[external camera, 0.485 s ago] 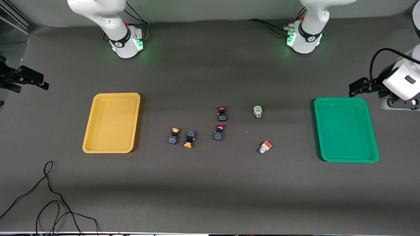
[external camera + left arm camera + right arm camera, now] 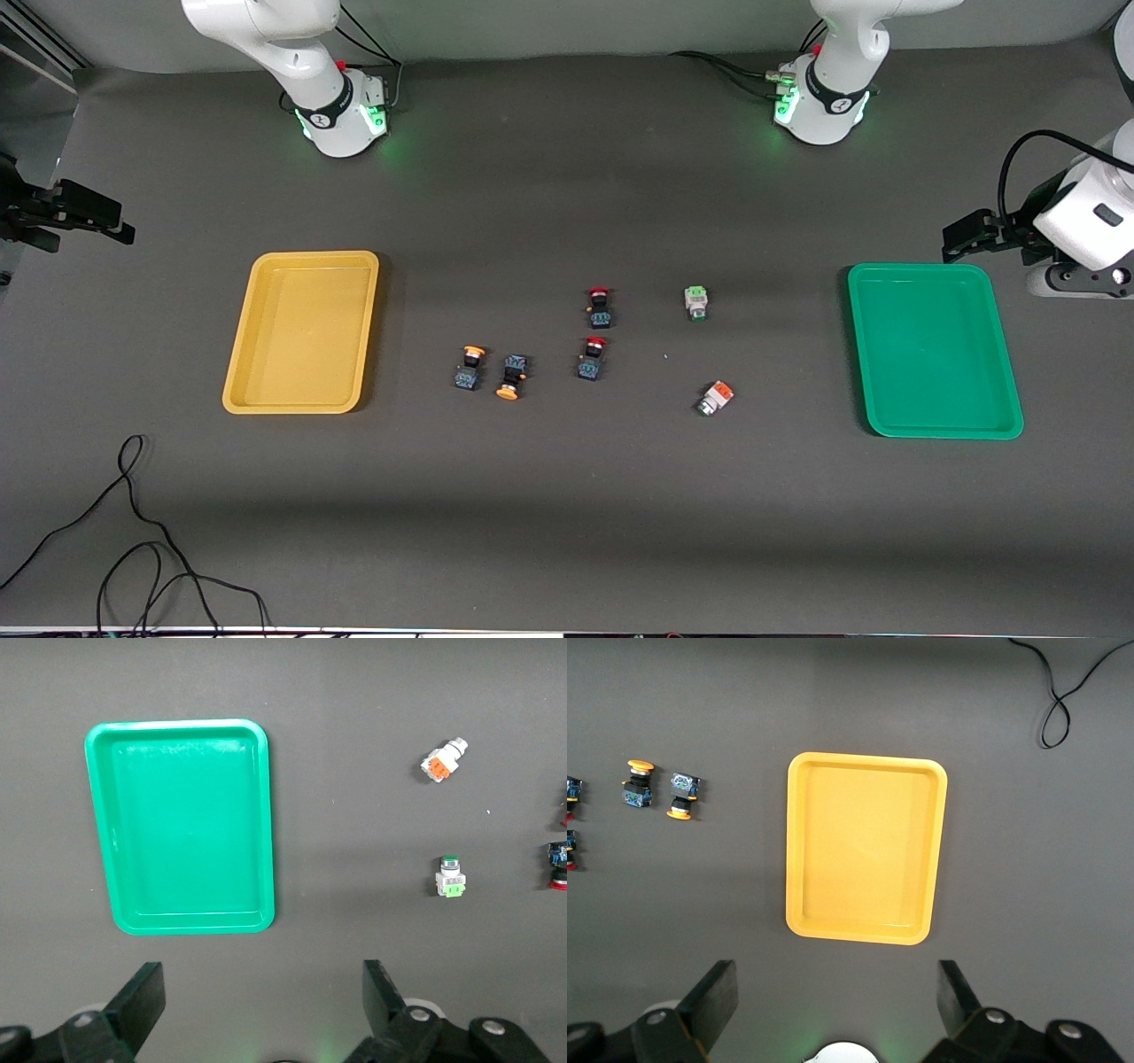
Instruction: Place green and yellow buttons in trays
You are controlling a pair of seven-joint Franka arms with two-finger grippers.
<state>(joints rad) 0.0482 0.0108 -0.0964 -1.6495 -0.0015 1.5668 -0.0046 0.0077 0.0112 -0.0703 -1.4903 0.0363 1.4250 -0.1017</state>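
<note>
Two dark buttons with yellow-orange caps [image 2: 469, 367] [image 2: 511, 376] lie beside the yellow tray [image 2: 301, 332]. A white-grey button with a green block [image 2: 696, 302] and one with an orange block [image 2: 716, 398] lie nearer the green tray [image 2: 935, 350]. Both trays hold nothing. My left gripper [image 2: 263, 979] hangs open and empty high over the table between its base and the green tray [image 2: 182, 824]. My right gripper [image 2: 836, 981] hangs open and empty high over the table between its base and the yellow tray [image 2: 864, 846]. Both grippers show in the front view.
Two dark switches with red caps [image 2: 600, 307] [image 2: 592, 357] lie mid-table between the two button pairs. A black cable [image 2: 133, 532] loops on the table nearest the front camera at the right arm's end. My black grippers hang over both table ends.
</note>
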